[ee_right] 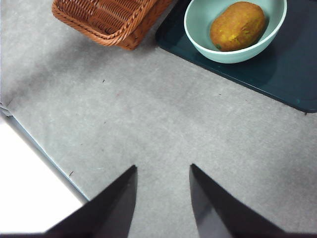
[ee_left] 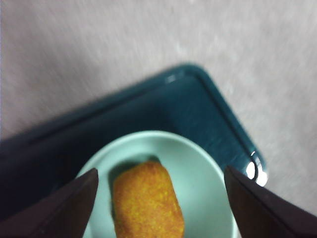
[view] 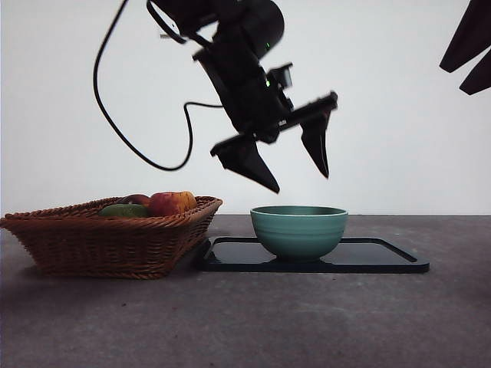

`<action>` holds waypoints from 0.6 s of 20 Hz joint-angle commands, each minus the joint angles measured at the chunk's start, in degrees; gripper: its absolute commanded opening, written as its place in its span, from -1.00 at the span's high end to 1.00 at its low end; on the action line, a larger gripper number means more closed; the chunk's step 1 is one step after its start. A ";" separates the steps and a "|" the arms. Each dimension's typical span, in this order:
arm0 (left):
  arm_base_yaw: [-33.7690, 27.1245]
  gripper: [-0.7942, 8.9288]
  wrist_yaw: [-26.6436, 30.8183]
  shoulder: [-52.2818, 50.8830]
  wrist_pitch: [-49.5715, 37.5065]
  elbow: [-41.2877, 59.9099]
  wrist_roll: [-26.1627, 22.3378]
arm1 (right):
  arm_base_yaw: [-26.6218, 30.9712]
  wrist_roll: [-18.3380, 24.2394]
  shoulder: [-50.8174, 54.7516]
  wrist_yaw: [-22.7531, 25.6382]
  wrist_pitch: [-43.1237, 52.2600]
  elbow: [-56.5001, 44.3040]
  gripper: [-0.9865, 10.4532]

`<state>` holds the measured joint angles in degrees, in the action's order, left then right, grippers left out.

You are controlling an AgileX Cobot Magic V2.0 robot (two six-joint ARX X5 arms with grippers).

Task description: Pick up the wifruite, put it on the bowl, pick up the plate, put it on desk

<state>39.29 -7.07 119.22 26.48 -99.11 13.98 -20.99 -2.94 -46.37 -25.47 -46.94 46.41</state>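
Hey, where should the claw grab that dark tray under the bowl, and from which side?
Probably the tray's bare short end, the one away from the basket. Its low raised rim gives the only edge to pinch, so come in low from that side. The bowl with the wifruite still sits on it, so keep it level.

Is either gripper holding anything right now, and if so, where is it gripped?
Nothing is held. The left gripper hangs open above the bowl, with the wifruite lying inside it. The right gripper is open over the desk.
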 commanded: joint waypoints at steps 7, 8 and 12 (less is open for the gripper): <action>2.32 0.01 4.37 5.70 -0.39 -1.75 -3.02 | -0.35 0.37 -0.24 -0.04 0.35 0.63 0.53; 2.45 0.01 4.37 6.29 -0.37 -1.75 -3.02 | -0.35 0.39 -0.24 -0.04 0.35 0.63 0.53; 2.84 0.01 4.79 6.71 -0.52 -1.75 -3.76 | -0.35 0.37 -0.24 -0.04 0.35 0.63 0.53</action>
<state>41.58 -2.68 124.46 26.52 -99.18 11.18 -20.99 -2.94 -46.37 -25.47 -46.94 46.41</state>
